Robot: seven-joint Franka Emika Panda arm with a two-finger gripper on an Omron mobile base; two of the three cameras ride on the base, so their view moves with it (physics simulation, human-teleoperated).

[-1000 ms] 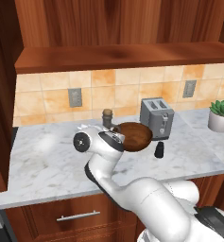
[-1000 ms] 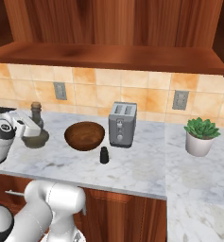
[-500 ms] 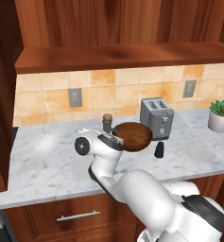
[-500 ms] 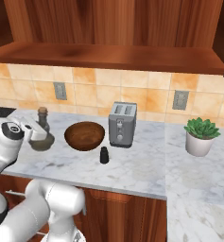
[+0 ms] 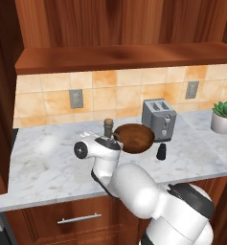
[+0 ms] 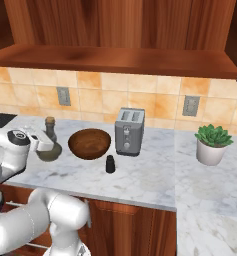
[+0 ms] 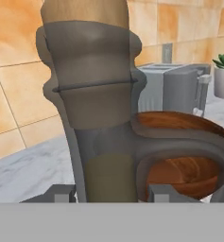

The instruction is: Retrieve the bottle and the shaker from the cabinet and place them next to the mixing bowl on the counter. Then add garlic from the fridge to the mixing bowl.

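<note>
Grey glass fills the middle of the hand view: the bottle (image 7: 92, 108), corked at its top and holding a band of yellowish liquid low down, stands between the two finger tips of the claw (image 7: 108, 194), which is clenched on it at the base. In the right base view the same bottle (image 6: 50, 141) stands upright on the marble surface (image 6: 140, 180) with the white hand pressed against its left side; the claw's own tips are hidden there behind the wrist. In the left base view only the bottle's neck and cork (image 5: 108, 126) rise above the arm's wrist. Just to the right of the bottle sits the wooden mixing bowl (image 6: 89, 143), close beside it; whether the two touch I cannot tell. In the hand view the bowl (image 7: 189, 160) shows through and past the bottle's curved glass. In front of the bowl, towards the surface's edge, stands the small dark shaker (image 6: 110, 164), upright and apart from the bowl. Behind it and to the right of the bowl is a silver toaster (image 6: 129, 131), against the tiled wall (image 6: 155, 102). Farther right, well apart from the rest, a potted plant (image 6: 212, 144) sits on the surface. A wooden cabinet (image 6: 120, 30) hangs above the tiles.
</note>
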